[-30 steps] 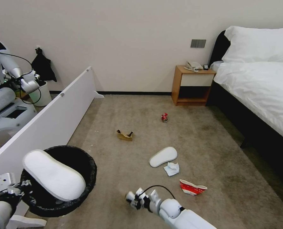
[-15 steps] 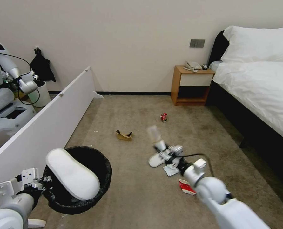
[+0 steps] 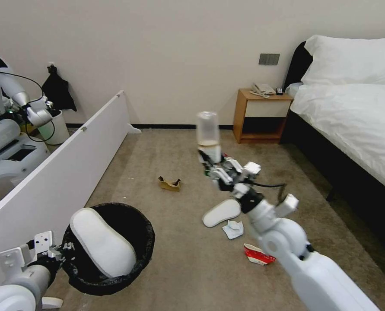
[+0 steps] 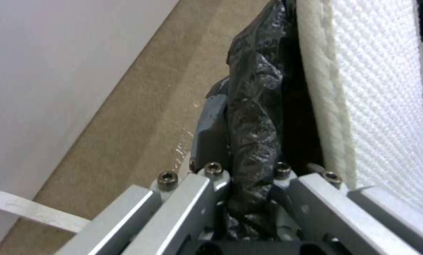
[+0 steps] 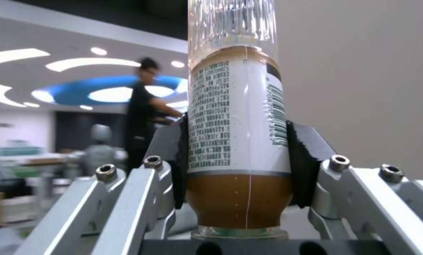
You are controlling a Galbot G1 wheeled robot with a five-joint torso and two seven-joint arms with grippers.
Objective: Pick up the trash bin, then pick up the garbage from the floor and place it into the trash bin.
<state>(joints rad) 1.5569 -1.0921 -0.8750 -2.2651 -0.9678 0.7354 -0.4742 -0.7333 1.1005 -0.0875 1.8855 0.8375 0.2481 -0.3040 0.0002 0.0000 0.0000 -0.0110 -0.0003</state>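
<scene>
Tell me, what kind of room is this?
Probably a hotel-style bedroom: a bed with white linen and pillows, a small wooden nightstand carrying a telephone, and beige carpet.

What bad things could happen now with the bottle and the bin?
The clear plastic bottle with a white label is held upside down in the right gripper and still has brown liquid inside, so it might leak. The white slipper fills much of the black-bagged round trash bin, so the bottle may bounce out. The left gripper pinches only the bin's rim, which might slip.
</scene>
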